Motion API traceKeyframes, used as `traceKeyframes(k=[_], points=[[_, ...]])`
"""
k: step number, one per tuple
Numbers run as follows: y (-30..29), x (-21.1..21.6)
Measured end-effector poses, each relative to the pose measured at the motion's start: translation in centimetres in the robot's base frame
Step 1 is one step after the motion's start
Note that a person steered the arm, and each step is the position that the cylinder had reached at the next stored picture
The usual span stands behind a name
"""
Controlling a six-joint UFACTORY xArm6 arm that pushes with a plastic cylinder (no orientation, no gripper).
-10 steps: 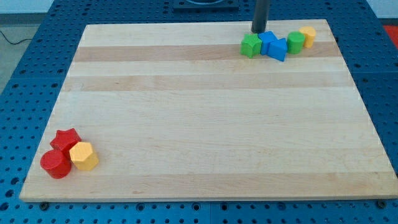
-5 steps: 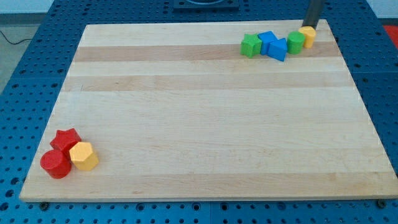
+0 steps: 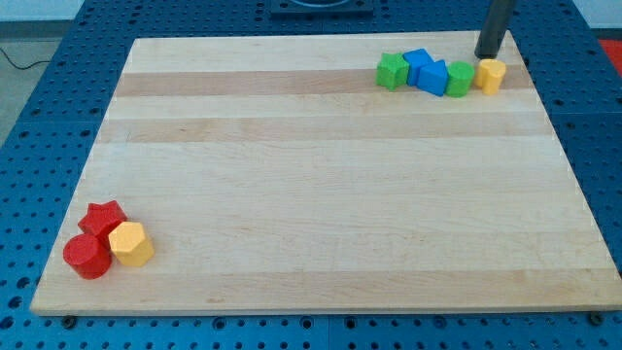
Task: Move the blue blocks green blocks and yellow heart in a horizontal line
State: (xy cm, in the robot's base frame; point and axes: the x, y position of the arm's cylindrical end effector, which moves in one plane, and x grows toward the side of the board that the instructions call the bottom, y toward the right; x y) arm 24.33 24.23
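Yellow heart (image 3: pixel 490 75) sits at the worktop's (image 3: pixel 321 194) top right, ending a row of green (image 3: pixel 392 71), two blue (image 3: pixel 428 72) and green (image 3: pixel 460 80) blocks. My tip (image 3: pixel 485 54) stands just above the heart; no pincer exists.

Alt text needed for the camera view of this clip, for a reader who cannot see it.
A row of five blocks sits near the wooden board's top right: green block, two blue blocks, green block, yellow heart, with my tip just above the heart. Two red blocks and a yellow block cluster bottom left.

One camera – raised, looking down across the whole wooden board (image 3: pixel 321 194) from its near edge.
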Motion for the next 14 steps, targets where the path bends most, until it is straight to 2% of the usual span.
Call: traceKeyframes(k=[3, 4, 6, 8, 10, 12, 14], points=[[-11.3, 0.4], [-13.3, 0.9], [-8.6, -0.7], [-12.7, 0.0], [-15.4, 2.5], [-13.6, -0.1], [-14.5, 1.4]])
